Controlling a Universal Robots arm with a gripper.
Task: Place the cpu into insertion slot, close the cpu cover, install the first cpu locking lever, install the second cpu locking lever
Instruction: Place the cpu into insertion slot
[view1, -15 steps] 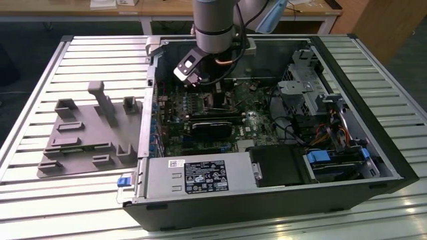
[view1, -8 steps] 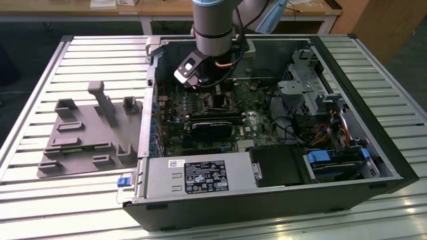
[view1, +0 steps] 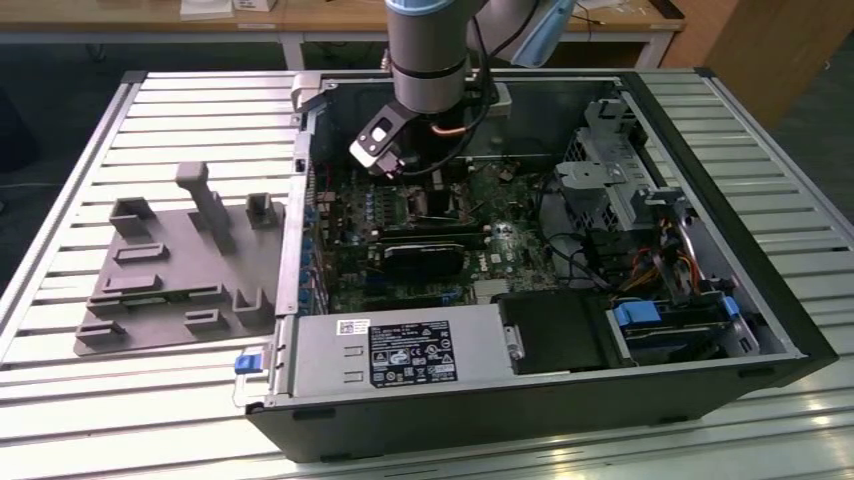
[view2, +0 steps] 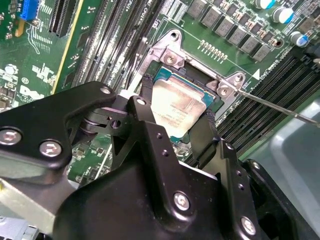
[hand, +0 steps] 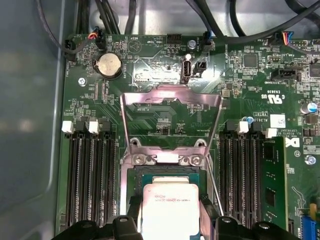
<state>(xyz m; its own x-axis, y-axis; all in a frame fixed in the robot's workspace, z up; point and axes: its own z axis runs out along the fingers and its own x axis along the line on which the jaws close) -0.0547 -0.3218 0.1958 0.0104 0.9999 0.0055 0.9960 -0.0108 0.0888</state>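
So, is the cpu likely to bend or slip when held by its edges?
The cpu looks like a flat, metal-topped plate, so it is probably stiff and light. The hand pinches only its thin edges, so it may slip or tilt if nudged.

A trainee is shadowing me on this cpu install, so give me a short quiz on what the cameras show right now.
1. True or false: the cpu cover is shut over the insertion slot.
2. What does the gripper hold? A) the cpu B) a memory stick C) nothing
3. In the first wrist view, which long black parts flank the insertion slot on both sides?

Key:
1. False. The cpu cover stands swung open.
2. A. The cpu is pinched between both fingers, over the insertion slot.
3. The memory slots.
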